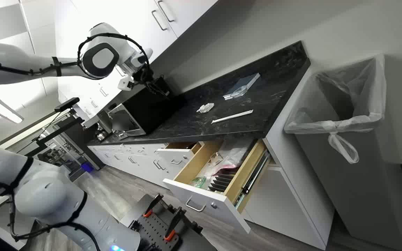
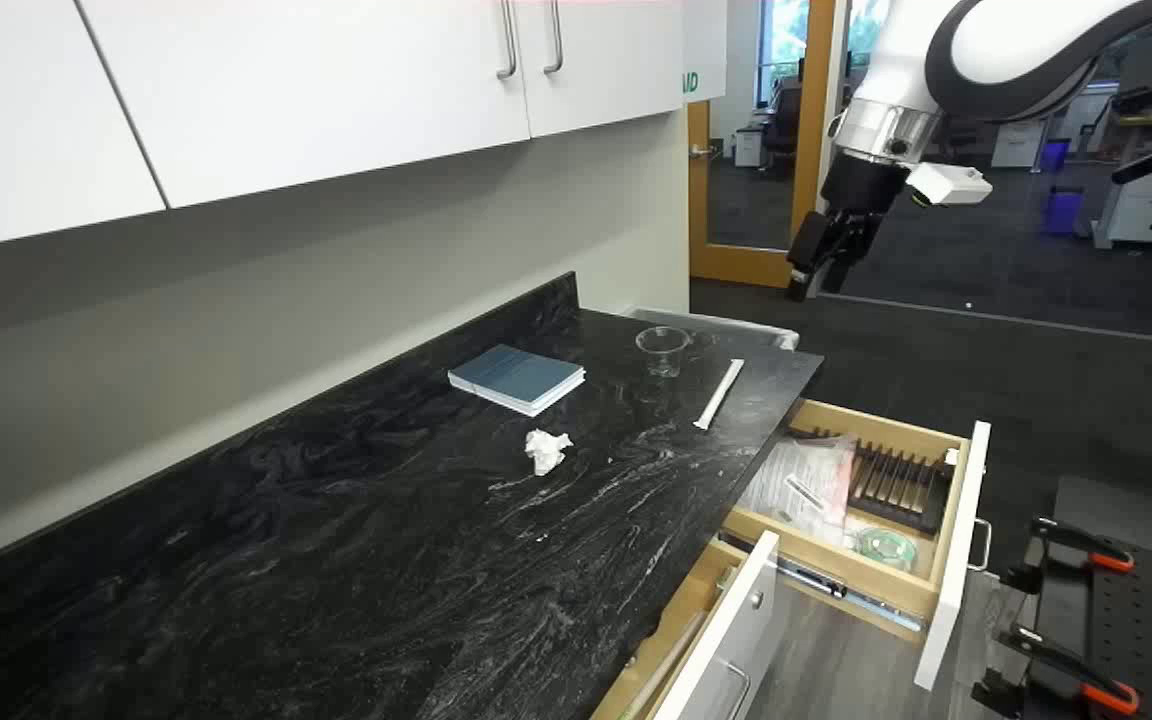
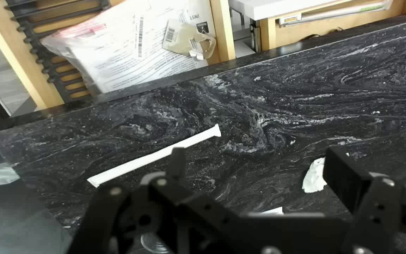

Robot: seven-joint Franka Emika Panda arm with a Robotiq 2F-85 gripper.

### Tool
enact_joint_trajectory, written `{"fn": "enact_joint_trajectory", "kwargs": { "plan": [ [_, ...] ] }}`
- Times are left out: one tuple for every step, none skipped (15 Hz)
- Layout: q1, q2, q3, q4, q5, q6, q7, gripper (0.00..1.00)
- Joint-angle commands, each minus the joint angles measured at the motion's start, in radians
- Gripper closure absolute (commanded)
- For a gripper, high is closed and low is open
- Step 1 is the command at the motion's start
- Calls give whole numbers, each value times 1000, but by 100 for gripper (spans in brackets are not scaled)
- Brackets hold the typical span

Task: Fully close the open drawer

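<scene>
The wide drawer is pulled well out from under the counter. Its white front panel [image 1: 201,204] faces the floor area, and it also shows in an exterior view [image 2: 955,565]. Its light wood side [image 3: 223,30] shows at the top of the wrist view. Inside lie a plastic bag with papers, a black slotted rack and a green round item. My gripper [image 2: 816,284] is open and empty in the air above the counter level, apart from the drawer. Its fingers stand wide apart in the wrist view [image 3: 256,155]. It also shows in an exterior view [image 1: 155,86].
A neighbouring drawer [image 2: 726,640] is partly open. The dark counter [image 2: 336,540] bears a wrapped straw [image 2: 719,394], crumpled tissue [image 2: 545,452], blue book [image 2: 516,376] and clear cup [image 2: 663,345]. A lined bin [image 1: 354,157] stands beside the cabinet. A black platform with clamps [image 1: 155,226] stands before the drawer.
</scene>
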Motion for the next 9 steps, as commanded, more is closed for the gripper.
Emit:
{"fn": "enact_joint_trajectory", "kwargs": {
  "plan": [
    [-2, 0, 2, 2, 0, -3, 0, 0],
    [-2, 0, 2, 2, 0, -3, 0, 0],
    [-2, 0, 2, 2, 0, -3, 0, 0],
    [-2, 0, 2, 2, 0, -3, 0, 0],
    [-2, 0, 2, 2, 0, -3, 0, 0],
    [-4, -7, 5, -7, -4, 3, 6, 0],
    [-11, -27, 10, -32, -17, 11, 20, 0],
    [-17, -44, 14, -53, -29, 8, 29, 0],
    [-28, -74, 20, -93, -49, 13, 52, 0]
  ]
}}
